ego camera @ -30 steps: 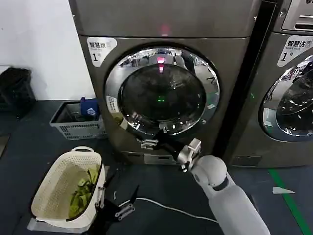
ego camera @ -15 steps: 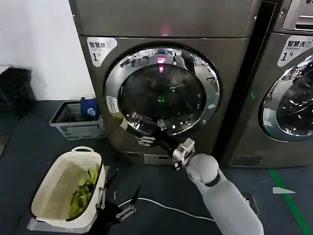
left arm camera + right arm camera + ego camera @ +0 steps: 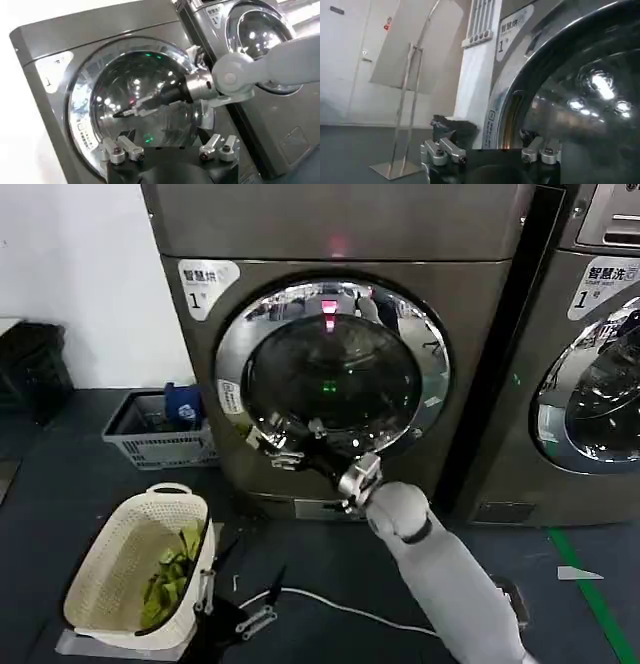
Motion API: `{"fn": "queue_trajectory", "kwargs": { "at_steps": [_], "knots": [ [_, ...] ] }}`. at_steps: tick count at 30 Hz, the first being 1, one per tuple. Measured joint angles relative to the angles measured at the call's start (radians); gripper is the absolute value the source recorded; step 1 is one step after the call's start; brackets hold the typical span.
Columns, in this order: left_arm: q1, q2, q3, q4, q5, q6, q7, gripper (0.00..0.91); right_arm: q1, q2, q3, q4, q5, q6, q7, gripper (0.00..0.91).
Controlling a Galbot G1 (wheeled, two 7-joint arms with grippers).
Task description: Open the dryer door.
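Observation:
The dryer door (image 3: pixel 330 369) is a round chrome-rimmed door with a dark glass window, and it sits flush in the grey machine front. My right gripper (image 3: pixel 279 448) reaches to the door's lower left rim. It is open, with its fingers on either side of the chrome rim edge (image 3: pixel 496 125). In the left wrist view the right gripper (image 3: pixel 129 109) lies across the glass of the dryer door (image 3: pixel 145 95). My left gripper (image 3: pixel 236 604) hangs low over the floor in front of the machine. The left gripper (image 3: pixel 165 137) is open and holds nothing.
A cream laundry basket (image 3: pixel 110 559) with green cloth stands on the floor at the left. A grey crate (image 3: pixel 155 446) sits by the wall. A white cable (image 3: pixel 340 609) runs across the dark floor. A second machine (image 3: pixel 590 364) stands at the right, with green floor tape (image 3: pixel 590 584) below it.
My right gripper has moved left and slightly up along the door's lower rim, and the arm has followed. The door and the left gripper look unchanged.

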Motion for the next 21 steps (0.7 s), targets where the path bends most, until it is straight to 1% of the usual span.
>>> {"fn": "queue_trajectory", "kwargs": {
  "at_steps": [9, 21],
  "knots": [
    [0.000, -0.001, -0.001, -0.001, 0.000, 0.000, 0.000, 0.907, 0.041, 0.030, -0.020, -0.068, -0.001, 0.000, -0.002, 0.907],
    [0.008, -0.003, -0.002, -0.002, 0.000, -0.009, -0.003, 0.907, 0.097, 0.083, -0.040, -0.163, -0.024, 0.014, 0.013, 0.907]
  ]
}}
